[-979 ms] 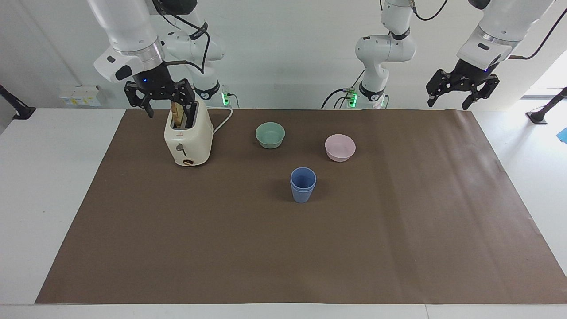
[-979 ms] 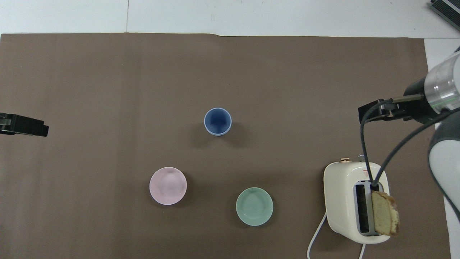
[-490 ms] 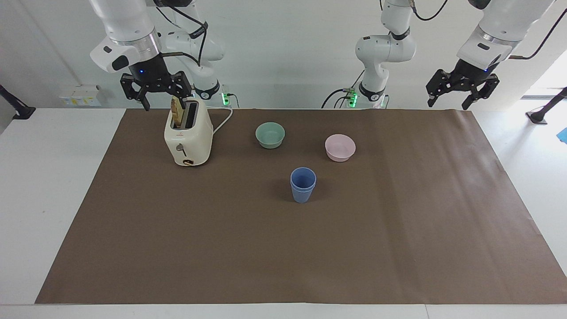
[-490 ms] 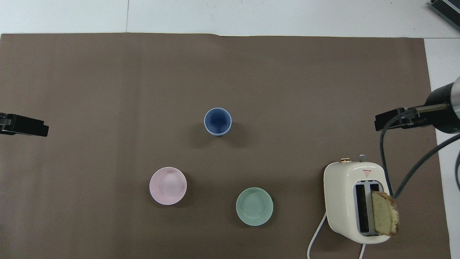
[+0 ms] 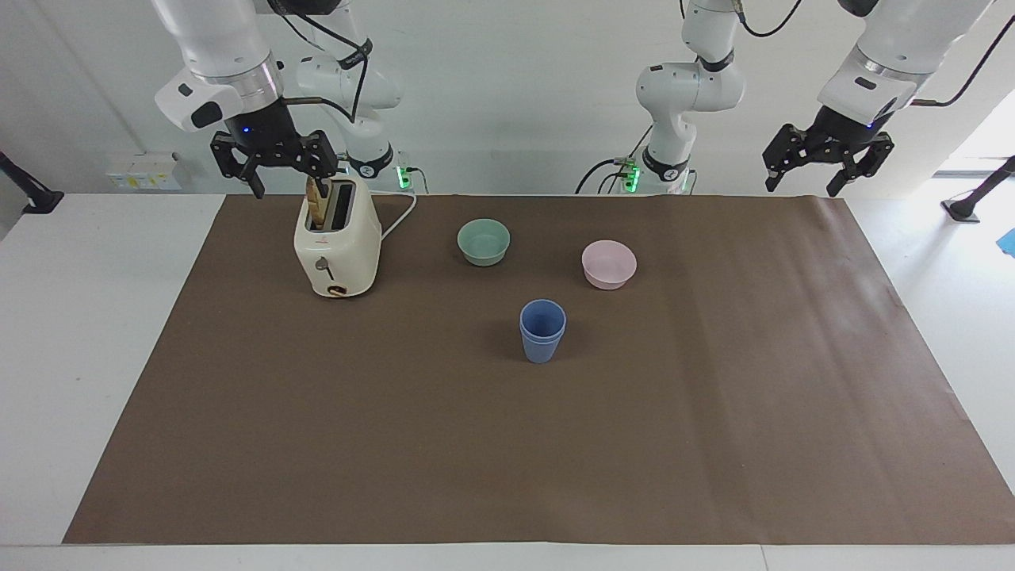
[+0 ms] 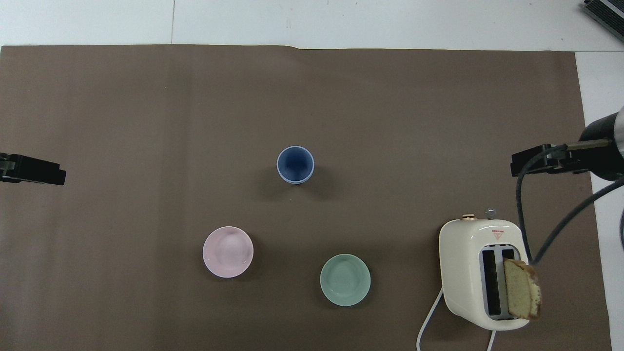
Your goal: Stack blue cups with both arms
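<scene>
The two blue cups (image 5: 542, 331) stand nested one in the other as a single upright stack in the middle of the brown mat; the stack also shows in the overhead view (image 6: 295, 165). My right gripper (image 5: 292, 181) is open and empty, raised in the air over the mat beside the toaster, on the side away from the robots; it also shows in the overhead view (image 6: 536, 163). My left gripper (image 5: 801, 189) is open and empty, raised over the middle of the mat's edge at the left arm's end; its tip shows in the overhead view (image 6: 34, 169). Neither gripper touches the cups.
A cream toaster (image 6: 480, 273) with a slice of bread (image 6: 522, 295) in one slot stands at the right arm's end. A pale green bowl (image 5: 484, 241) and a pink bowl (image 5: 609, 263) sit nearer to the robots than the cups.
My right gripper has drifted slightly toward the right arm's end of the table. The left gripper, cups and bowls have not moved.
</scene>
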Tool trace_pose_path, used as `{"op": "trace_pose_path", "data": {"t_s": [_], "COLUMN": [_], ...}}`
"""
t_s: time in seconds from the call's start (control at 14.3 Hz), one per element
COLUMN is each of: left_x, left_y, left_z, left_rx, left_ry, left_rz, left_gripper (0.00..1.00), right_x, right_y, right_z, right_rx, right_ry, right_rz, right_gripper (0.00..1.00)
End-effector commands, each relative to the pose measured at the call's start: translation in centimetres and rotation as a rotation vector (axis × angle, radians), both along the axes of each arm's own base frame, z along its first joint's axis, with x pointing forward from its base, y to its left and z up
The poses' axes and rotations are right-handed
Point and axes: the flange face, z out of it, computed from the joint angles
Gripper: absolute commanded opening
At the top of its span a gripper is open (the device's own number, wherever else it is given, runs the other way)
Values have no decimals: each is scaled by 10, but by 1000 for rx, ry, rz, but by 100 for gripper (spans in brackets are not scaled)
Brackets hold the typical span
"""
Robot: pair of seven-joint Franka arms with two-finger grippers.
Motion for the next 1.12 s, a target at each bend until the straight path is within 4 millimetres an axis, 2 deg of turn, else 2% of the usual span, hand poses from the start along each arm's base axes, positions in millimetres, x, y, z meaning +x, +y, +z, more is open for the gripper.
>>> {"op": "trace_pose_path", "data": {"t_s": [0.0, 1.05], "left_x": [-6, -8], "left_y": [1, 1], "left_z": [4, 2], "left_rx": [-12, -12], "left_ry": [5, 5], "left_rz": [7, 10], "left_gripper": [100, 100], "right_x": [-4, -4], "right_y": [-12, -11], "right_z": [1, 0], "right_rx": [14, 15], "right_ry": [-9, -7], "right_rz": [-34, -28], "right_gripper": [100, 100]}}
